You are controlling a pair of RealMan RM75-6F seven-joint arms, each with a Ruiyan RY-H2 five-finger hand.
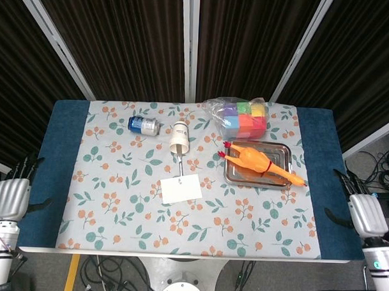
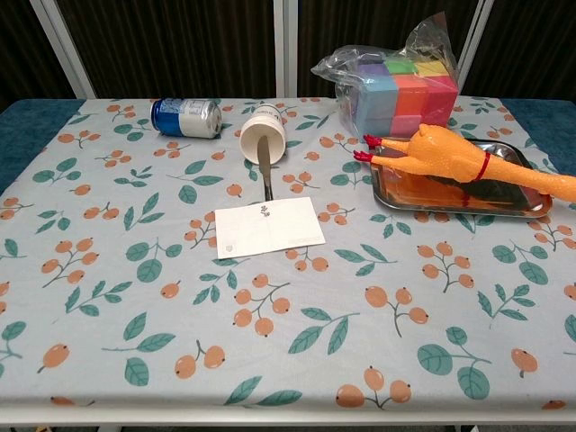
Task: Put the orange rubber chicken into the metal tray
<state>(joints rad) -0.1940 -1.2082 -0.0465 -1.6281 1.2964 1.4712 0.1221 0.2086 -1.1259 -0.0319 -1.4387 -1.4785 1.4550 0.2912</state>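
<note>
Lying diagonally across the metal tray [image 1: 279, 148] at three o'clock on the tabletop [image 1: 115, 206], neck overhanging, the rubber chicken [image 1: 253, 158] looks light, soft, squeezable, best grasped mid-body, left robot hand [image 1: 8, 198] and right robot hand [image 1: 364, 214] empty, fingers apart.

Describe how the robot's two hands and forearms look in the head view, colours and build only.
The left hand and right hand match: a pale silver-grey ribbed shell over the back, with dark black fingers beyond it. Each sits on a white forearm segment with a dark band at the wrist. A small teal-green mark can be made out on the right forearm. The chest view shows neither hand.
</note>
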